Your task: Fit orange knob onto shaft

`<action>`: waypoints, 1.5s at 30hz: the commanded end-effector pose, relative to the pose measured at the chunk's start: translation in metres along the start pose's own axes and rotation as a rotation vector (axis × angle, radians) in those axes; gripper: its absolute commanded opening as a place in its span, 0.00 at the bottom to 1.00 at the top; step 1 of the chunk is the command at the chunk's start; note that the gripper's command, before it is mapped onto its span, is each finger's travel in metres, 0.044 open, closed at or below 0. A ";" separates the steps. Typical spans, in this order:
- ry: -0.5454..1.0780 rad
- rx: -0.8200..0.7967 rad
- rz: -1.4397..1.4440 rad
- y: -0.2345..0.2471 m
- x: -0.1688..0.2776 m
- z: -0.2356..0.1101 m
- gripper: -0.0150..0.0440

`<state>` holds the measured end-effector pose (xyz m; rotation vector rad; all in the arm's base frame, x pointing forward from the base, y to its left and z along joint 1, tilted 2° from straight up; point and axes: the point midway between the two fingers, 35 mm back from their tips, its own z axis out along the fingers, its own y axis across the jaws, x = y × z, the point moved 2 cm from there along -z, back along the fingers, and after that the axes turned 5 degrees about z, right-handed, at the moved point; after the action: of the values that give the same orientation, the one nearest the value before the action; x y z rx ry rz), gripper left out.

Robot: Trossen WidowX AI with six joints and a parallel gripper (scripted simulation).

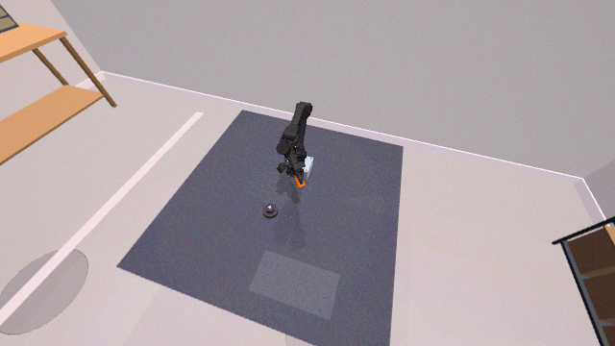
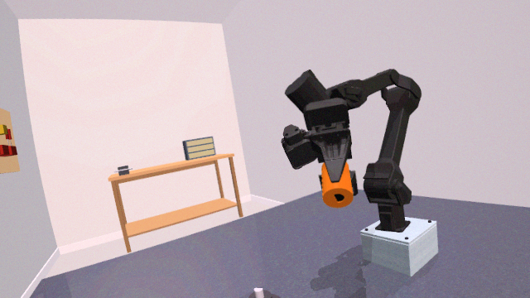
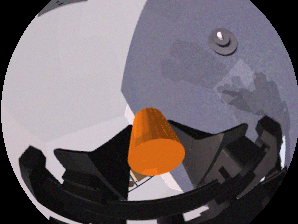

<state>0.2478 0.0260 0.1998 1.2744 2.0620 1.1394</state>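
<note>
My gripper [image 2: 337, 178] [image 3: 156, 145] is shut on the orange knob [image 1: 300, 183] [image 2: 331, 198] [image 3: 156, 157] and holds it in the air, well above the mat. In the exterior view the knob is tilted, and the dark hole in its underside faces that camera. The hole's flat side is too small to place surely. The round pedestal [image 1: 270, 214] [image 3: 229, 48] stands on the mat, apart from the knob. Its silver shaft [image 1: 270, 208] [image 2: 258, 293] [image 3: 220, 35] points up. The shaft's flat side cannot be made out.
The arm's pale base block [image 1: 308, 165] [image 2: 424, 254] stands behind the gripper on the dark mat [image 1: 356, 226] [image 2: 166, 265]. A lighter rectangle [image 1: 295, 284] lies at the mat's near part. A wooden table [image 1: 43, 36] [image 2: 166, 164] stands far off by the wall.
</note>
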 end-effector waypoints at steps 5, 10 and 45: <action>0.003 -0.041 0.001 -0.002 0.000 0.000 0.25; 0.003 -0.041 0.001 -0.002 0.000 0.000 0.25; -0.008 0.056 -0.001 -0.007 -0.001 0.009 0.25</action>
<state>0.2477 0.0260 0.1875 1.3045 2.0762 1.1172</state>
